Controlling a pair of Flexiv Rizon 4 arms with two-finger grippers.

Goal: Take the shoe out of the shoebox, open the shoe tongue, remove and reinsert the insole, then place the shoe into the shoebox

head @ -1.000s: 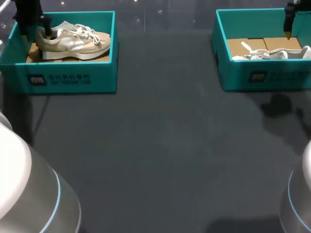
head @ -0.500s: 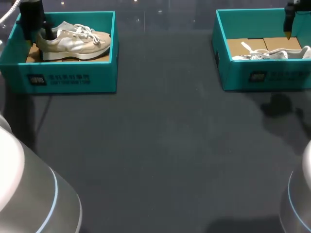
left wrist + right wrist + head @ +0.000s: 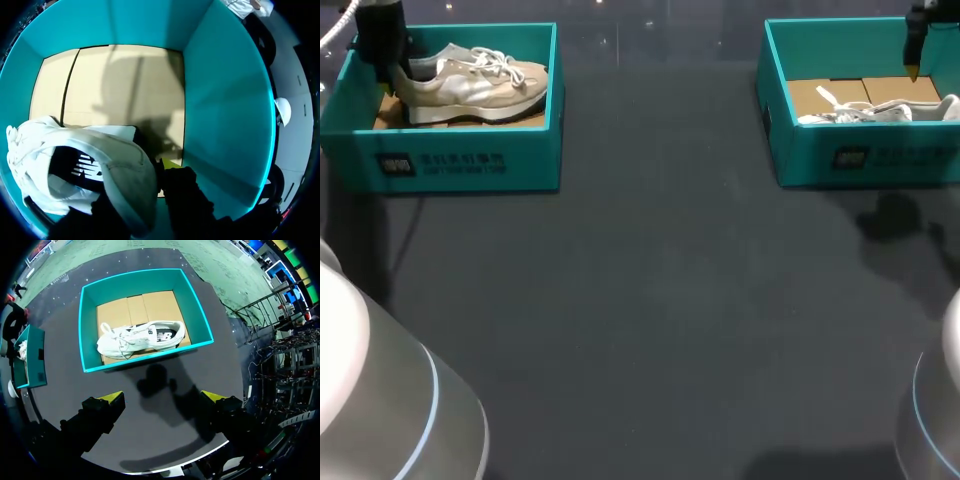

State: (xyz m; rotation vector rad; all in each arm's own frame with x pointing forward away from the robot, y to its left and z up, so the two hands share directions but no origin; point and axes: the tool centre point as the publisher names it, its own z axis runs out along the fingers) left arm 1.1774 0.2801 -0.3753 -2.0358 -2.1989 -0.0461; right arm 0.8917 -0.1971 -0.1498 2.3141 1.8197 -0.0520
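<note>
The beige shoe point(image 3: 470, 82) stands in the left shoebox point(image 3: 470, 160). Its heel is between the fingers of the left pincer point(image 3: 390, 68), which seems closed on it, probably to lift it out heel first. The right pincer point(image 3: 162, 400) hangs wide open and empty, with the white shoe point(image 3: 142, 337) ahead of it. Since the earlier frame the left pincer rose slightly and the heel with it, while the right one did not move.

Two rounded, silvery-grey housings are seen nearest the camera, belonging to the left arm point(image 3: 390, 400) and the right arm point(image 3: 940, 400). Each is ringed by a thin light-blue band. The left gripper point(image 3: 390, 70) is black, and a thin white cable point(image 3: 338, 28) is run beside it. The right gripper point(image 3: 162, 397) is also black. Its blocky fingers point(image 3: 100, 415) are capped with bright yellow tips.
</note>
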